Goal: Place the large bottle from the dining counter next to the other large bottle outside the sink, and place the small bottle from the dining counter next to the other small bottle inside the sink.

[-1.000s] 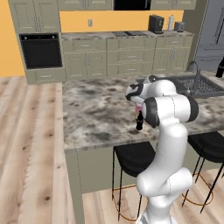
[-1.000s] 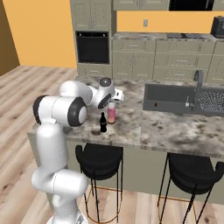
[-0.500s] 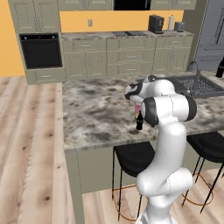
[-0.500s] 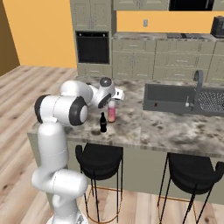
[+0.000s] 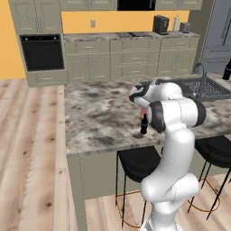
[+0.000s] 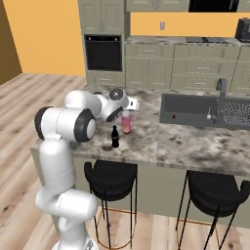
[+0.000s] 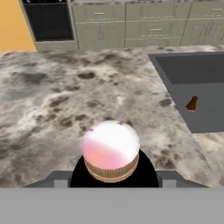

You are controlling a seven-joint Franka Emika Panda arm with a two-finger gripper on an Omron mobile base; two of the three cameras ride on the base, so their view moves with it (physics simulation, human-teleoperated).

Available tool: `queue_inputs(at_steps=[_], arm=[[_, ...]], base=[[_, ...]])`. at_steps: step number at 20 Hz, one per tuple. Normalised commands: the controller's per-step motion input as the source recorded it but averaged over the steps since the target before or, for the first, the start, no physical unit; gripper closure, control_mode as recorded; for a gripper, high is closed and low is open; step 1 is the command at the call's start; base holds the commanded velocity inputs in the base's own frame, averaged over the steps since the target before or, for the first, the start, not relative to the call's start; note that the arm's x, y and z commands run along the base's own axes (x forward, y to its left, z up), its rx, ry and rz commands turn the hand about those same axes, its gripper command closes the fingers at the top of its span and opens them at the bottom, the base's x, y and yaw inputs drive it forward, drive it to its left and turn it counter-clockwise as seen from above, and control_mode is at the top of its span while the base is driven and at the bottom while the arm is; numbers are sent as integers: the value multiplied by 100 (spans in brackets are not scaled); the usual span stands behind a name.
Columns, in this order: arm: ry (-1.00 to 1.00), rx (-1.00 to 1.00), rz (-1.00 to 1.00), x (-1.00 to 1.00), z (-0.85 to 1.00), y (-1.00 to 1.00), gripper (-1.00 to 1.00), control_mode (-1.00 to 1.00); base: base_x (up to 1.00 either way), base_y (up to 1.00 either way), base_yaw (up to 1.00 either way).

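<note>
The large bottle (image 6: pixel 126 122), pale pink, is held upright just above the dining counter (image 6: pixel 195 146). My gripper (image 6: pixel 128 106) comes down over its top and is shut on it. In the hand view the large bottle (image 7: pixel 111 148) sits between my fingertips (image 7: pixel 61 180), its pink body wrapped by a tan band. The small bottle (image 6: pixel 115 137), short and dark, stands just in front of it near the counter's edge, and its dark shape (image 5: pixel 144 124) pokes out beside my arm. The other small bottle (image 7: pixel 192 103), red, lies in the sink (image 7: pixel 197 74). The other large bottle (image 5: pixel 227 70) stands dark at the far right.
A dark curved tap (image 6: pixel 220 91) rises behind the sink, with a ribbed rack (image 6: pixel 237 111) to its right. Two black stools (image 6: pixel 111 173) stand under the counter's near edge. Cabinets and a wall oven (image 6: pixel 103 52) line the back wall.
The arm has raised the pink bottle a little; the small dark bottle stays where it was. The fingers have drawn in around the pink bottle.
</note>
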Motion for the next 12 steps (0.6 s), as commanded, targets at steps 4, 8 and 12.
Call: queue_inputs(at_steps=[4, 8, 12], arm=[[-12, -10, 0, -3, 27, -14, 100, -100], [-9, -6, 0, -4, 26, -15, 100, -100], [-9, 0, 0, -31, 29, -14, 100, -100]], base=[[0, 0, 0], [0, 0, 0], [0, 0, 0]])
